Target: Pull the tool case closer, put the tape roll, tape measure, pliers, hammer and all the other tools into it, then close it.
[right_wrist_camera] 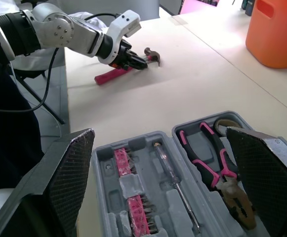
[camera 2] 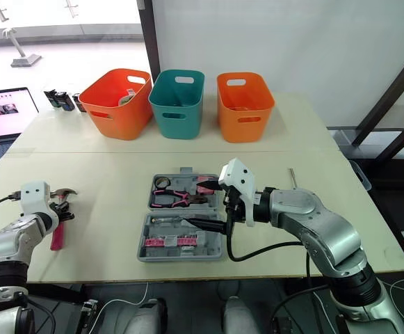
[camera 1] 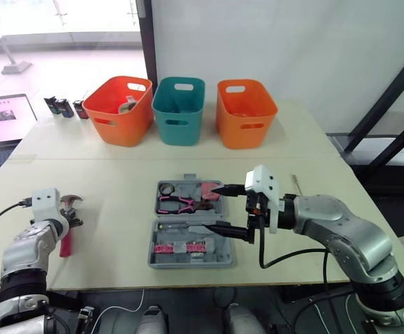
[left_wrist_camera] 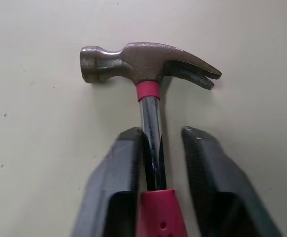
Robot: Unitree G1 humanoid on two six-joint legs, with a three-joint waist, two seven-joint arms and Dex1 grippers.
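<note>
Overhead, head view: tool case (camera 1: pixel 191 224) open and flat near the table's (camera 1: pixel 118 174) front edge, pliers (camera 1: pixel 177 203) with pink grips seated in its far half. Right gripper (camera 1: pixel 213 207) over the case, claw spread wide. Hammer (camera 1: pixel 67 224) lying well to the left, left gripper (camera 1: pixel 73 212) at its shaft. Three baskets (camera 1: pixel 179 111) along the far edge.

Left wrist view: hammer head flat on the table. Claw astride the steel shaft just above the pink handle, one finger (left_wrist_camera: pixel 126 163) touching it, the other a sliver apart.

Right wrist view: both fingers (right_wrist_camera: pixel 69 173) far apart above the case. Screwdriver (right_wrist_camera: pixel 175 174) and pink bit strip (right_wrist_camera: pixel 131 197) lie in one half, pliers in the other.
</note>
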